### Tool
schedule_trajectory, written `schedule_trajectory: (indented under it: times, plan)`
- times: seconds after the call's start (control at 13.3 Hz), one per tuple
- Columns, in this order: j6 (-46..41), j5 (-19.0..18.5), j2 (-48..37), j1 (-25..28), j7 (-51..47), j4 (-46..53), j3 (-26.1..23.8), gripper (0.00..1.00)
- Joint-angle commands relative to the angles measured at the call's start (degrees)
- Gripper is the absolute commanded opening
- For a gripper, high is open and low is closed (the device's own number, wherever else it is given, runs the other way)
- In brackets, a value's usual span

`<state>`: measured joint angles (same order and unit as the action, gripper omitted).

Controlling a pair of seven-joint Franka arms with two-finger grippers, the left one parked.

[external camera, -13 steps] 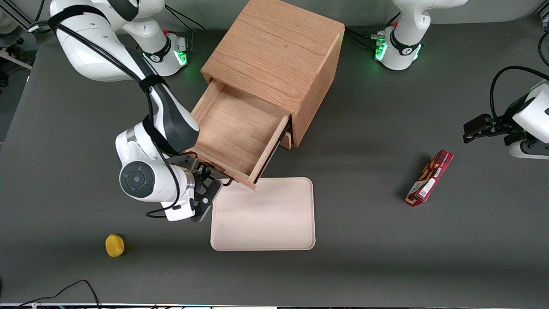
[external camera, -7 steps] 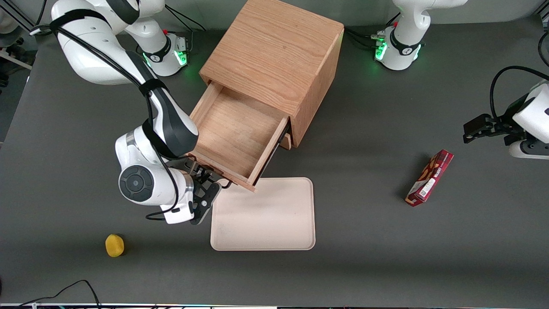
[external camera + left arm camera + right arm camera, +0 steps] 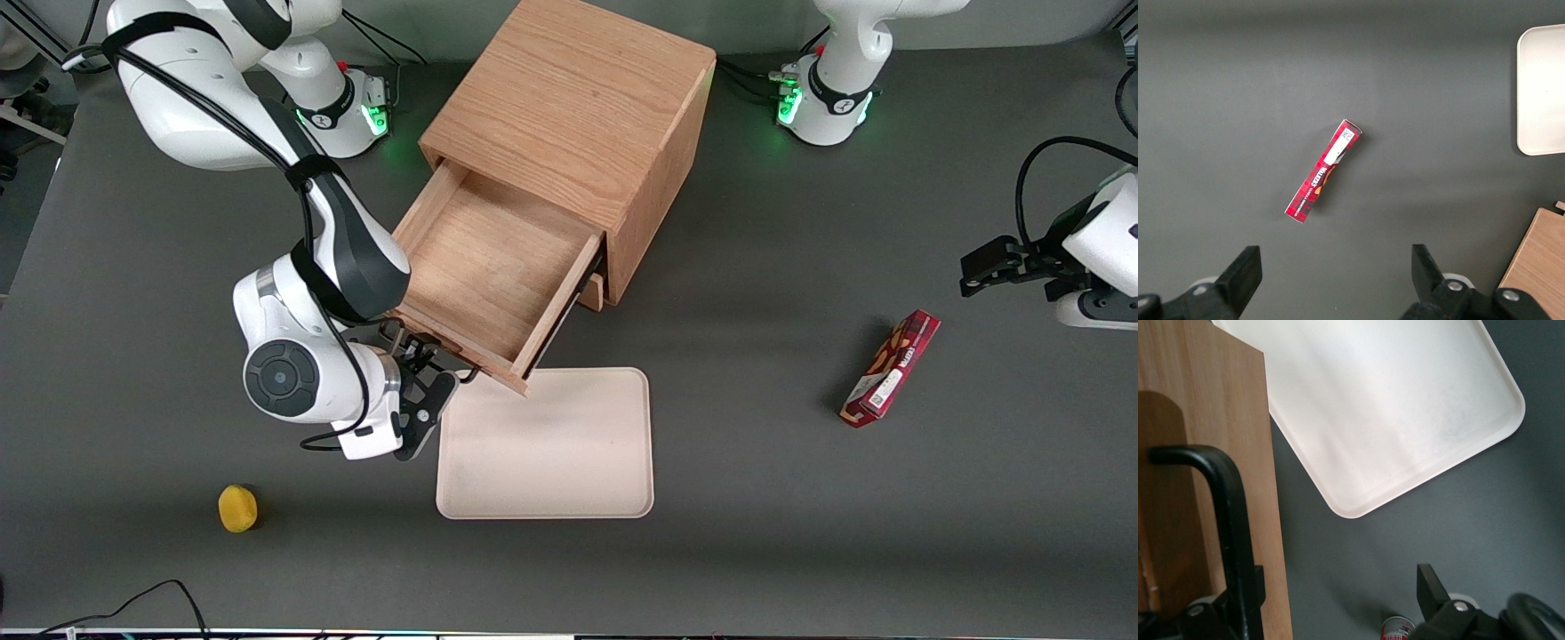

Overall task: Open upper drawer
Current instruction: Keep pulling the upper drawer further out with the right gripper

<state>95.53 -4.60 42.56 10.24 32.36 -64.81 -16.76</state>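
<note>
Right wrist view shows the fingers (image 3: 1431,587) spread apart without squeezing the black bar handle (image 3: 1231,520), which is in line with the left finger. The gripper (image 3: 425,384) sits at the flat front of the upper drawer (image 3: 493,267), which is pulled well out of the oak cabinet (image 3: 578,98). Just beside the drawer front, nearer the front camera, a cream tray (image 3: 547,444) lies on the grey tabletop (image 3: 756,551).
</note>
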Motion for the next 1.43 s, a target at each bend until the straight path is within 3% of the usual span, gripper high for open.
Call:
schedule_trajectory:
  times: [0.0,0.68,0.98,1.35]
  plan:
    - [0.4,-3.1,2.6,0.2,2.6,3.3,2.2,1.0]
    - [-3.5,-2.8,1.8,0.4,2.2,5.2,1.8,1.0]
    - [-5.0,-0.3,0.9,0.5,0.6,5.6,1.6,1.0]
    - [-8.3,-0.1,-0.6,0.7,-5.0,5.6,-2.2,1.0]
